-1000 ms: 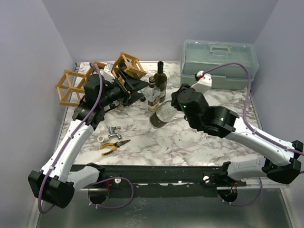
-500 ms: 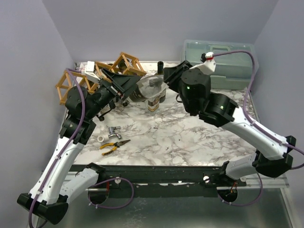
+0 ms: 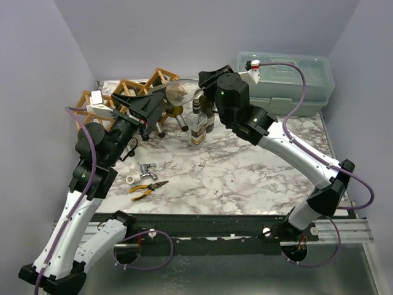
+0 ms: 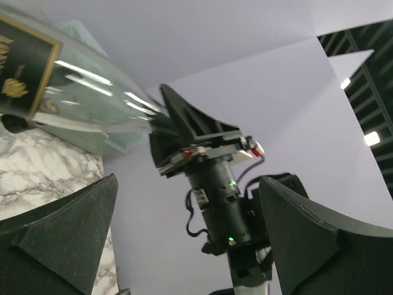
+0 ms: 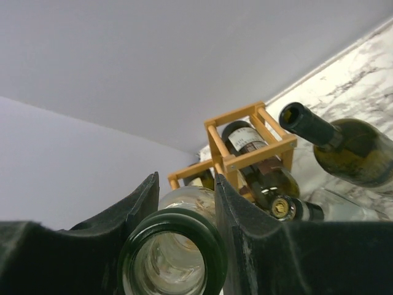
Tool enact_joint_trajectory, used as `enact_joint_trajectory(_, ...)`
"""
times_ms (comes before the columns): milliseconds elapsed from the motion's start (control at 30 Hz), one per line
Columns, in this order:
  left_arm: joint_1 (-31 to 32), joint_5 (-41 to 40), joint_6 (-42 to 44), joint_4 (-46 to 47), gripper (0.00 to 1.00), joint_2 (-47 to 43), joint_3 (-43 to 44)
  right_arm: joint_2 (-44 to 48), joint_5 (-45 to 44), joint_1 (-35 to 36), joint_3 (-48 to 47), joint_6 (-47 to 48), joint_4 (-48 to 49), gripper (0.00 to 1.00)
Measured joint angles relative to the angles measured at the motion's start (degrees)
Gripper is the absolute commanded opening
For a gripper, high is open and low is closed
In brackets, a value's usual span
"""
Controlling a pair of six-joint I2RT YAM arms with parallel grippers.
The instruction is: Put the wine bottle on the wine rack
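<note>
A clear glass wine bottle point(image 3: 177, 93) hangs tilted in the air at the back of the table, its neck clamped by my right gripper point(image 3: 206, 81). In the right wrist view its green mouth point(image 5: 172, 261) sits between the shut fingers. The wooden wine rack point(image 3: 126, 85) stands at the back left, just beyond the bottle, and holds a dark bottle point(image 5: 252, 147) in one cell. My left gripper point(image 3: 153, 106) is open beside the bottle's body, and nothing lies between its fingers point(image 4: 61, 227). The labelled bottle body point(image 4: 67, 86) shows beyond them.
Two bottles point(image 3: 198, 121) stand upright right of the rack. A translucent toolbox point(image 3: 285, 74) sits at the back right. Yellow-handled pliers point(image 3: 147, 187), a metal fitting point(image 3: 146, 169) and a white ring point(image 3: 131, 179) lie at the front left.
My right arm has carried the bottle up from the table's middle, back and left toward the rack. My left gripper has swung left and its jaws have widened.
</note>
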State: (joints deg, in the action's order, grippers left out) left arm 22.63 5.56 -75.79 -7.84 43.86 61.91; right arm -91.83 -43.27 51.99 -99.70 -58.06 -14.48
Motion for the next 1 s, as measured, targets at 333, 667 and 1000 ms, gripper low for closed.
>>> enact_joint_trajectory(333,0.00,-8.33,-4.50,12.26,0.99,7.67,-7.89,-0.35,5.11,-2.32,0.52,-6.62,7.74,0.01)
enact_joint_trajectory(667,0.39,-13.75,-7.26,28.06,0.99,15.47,-9.70,2.27,9.40,-5.75,8.20,-16.52,13.33,0.01)
enact_joint_trajectory(1000,0.37,-15.12,-14.60,33.79,0.99,22.38,-9.68,3.17,10.34,-7.45,11.87,-18.25,17.53,0.01)
